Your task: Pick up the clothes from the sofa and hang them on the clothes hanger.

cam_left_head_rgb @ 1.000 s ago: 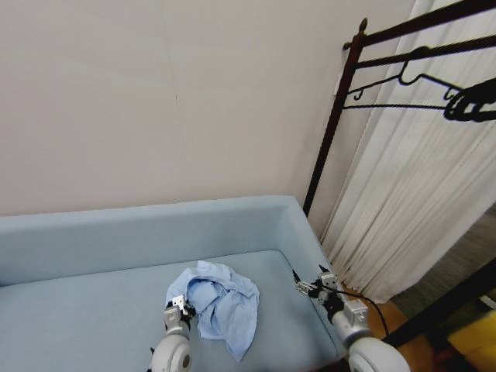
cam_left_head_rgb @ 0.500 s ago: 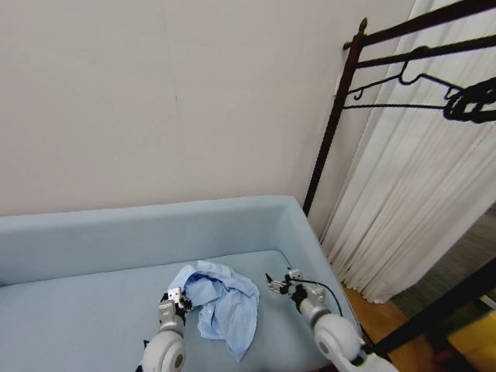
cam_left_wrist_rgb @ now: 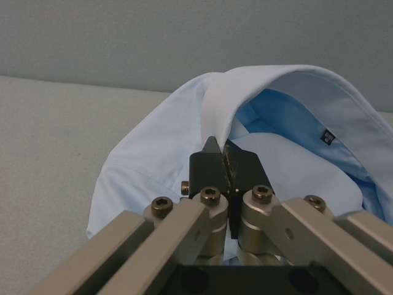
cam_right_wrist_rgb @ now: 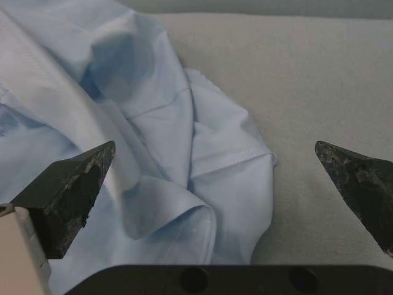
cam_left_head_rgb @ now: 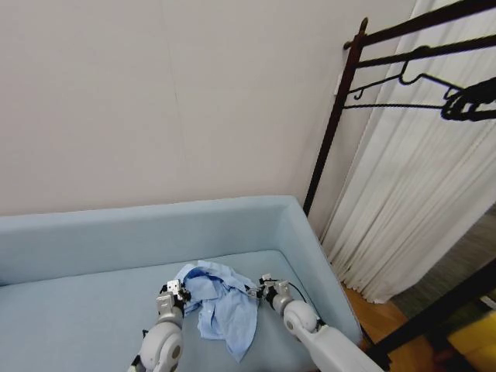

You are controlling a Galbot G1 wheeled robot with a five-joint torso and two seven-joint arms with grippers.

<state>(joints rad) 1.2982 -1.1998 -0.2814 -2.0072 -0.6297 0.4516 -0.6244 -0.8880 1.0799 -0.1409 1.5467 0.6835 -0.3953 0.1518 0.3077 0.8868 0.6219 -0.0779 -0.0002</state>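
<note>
One crumpled light blue cotton shirt (cam_left_head_rgb: pixel 225 302) lies on the seat of one pale blue fabric sofa (cam_left_head_rgb: pixel 116 232), close to the sofa's right end. Inside the collar there is one small dark label (cam_left_wrist_rgb: pixel 328 136) with white marks, but the writing is too small to read.

The two arms reach forward and low over the seat, one at each side of the shirt. The left hand (cam_left_head_rgb: pixel 172 291) is at the left edge of the shirt. In the left wrist view its two black fingertips (cam_left_wrist_rgb: pixel 212 169) are pressed together and a thin fold of cloth near the white collar band is pinched between them, so this hand is clenched on the shirt. The right hand (cam_left_head_rgb: pixel 260 291) is just beside the right edge of the shirt. Its two dark fingertips (cam_right_wrist_rgb: pixel 67 190) stand wide apart, released and grasping nothing, with the shirt's folded edge and the bare seat between them.

At the right, past the sofa's arm, one dark metal clothes rack (cam_left_head_rgb: pixel 333 116) stands in front of a white curtain (cam_left_head_rgb: pixel 411 201), and one black hanger (cam_left_head_rgb: pixel 469 105) hangs on its rail
</note>
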